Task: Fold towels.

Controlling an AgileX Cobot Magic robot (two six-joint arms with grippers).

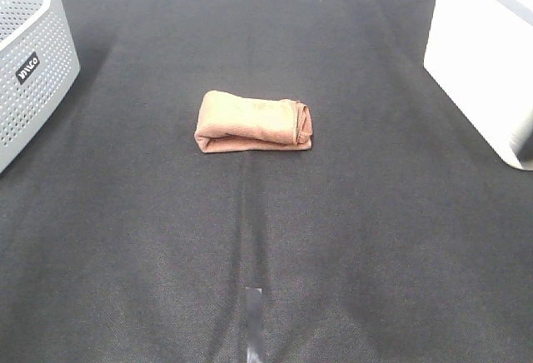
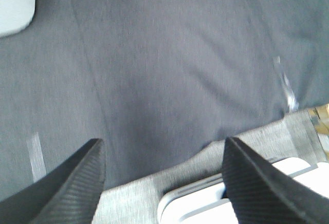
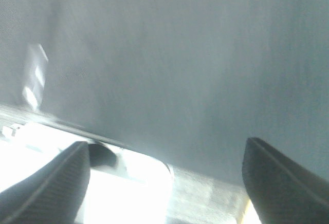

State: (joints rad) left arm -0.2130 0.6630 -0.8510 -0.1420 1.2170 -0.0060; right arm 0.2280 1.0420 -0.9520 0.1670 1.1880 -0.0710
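A rust-tan fuzzy towel (image 1: 253, 121) lies folded into a small thick rectangle in the middle of the dark cloth-covered table (image 1: 266, 238); its layered edges face right. Neither arm shows in the high view. In the left wrist view my left gripper (image 2: 164, 180) stands open, its black ribbed fingers (image 2: 77, 183) wide apart over bare dark cloth near the table's edge. The right wrist view shows my right gripper (image 3: 164, 180) open too, black fingers (image 3: 280, 178) spread, nothing between them. The towel appears in neither wrist view.
A grey perforated basket (image 1: 29, 55) stands at the back left. A white box (image 1: 483, 55) sits at the back right. A strip of tape (image 1: 253, 313) marks the cloth near the front edge. White equipment (image 2: 205, 201) lies below the table's edge.
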